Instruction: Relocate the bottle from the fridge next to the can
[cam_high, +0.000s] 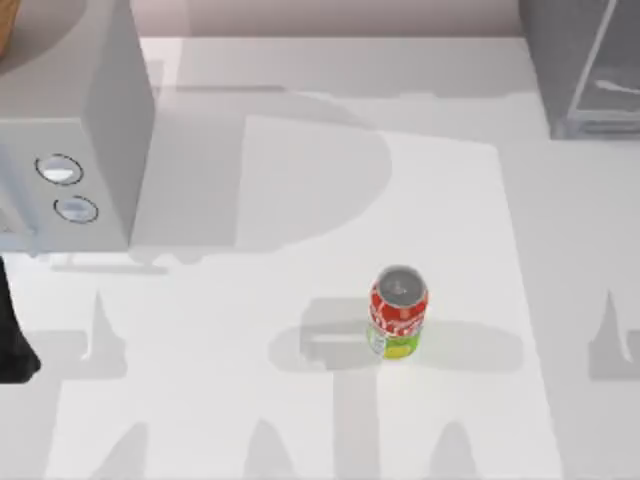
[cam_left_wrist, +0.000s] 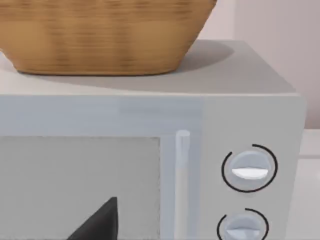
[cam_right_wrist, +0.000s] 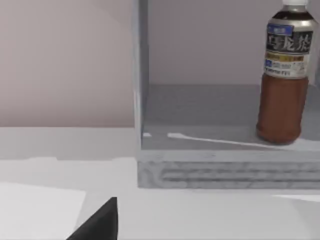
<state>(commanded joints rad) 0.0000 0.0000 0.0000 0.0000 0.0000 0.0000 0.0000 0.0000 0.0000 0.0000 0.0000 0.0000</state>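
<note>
Bottle (cam_right_wrist: 285, 80) stands upright inside fridge (cam_right_wrist: 220, 165), beyond right pincer (cam_right_wrist: 100, 222).

Can alone on the white table, boxes at both far corners

The can (cam_high: 398, 312) stands upright on the table (cam_high: 250, 400), a little right of centre and towards the near edge, red above, yellow-green below, silver on top. At the far left sits a light-grey box (cam_high: 70, 130) with two round knobs (cam_high: 66, 188) on its front. The grey fridge (cam_high: 585, 65) occupies the far right corner, well apart from the can.
</note>
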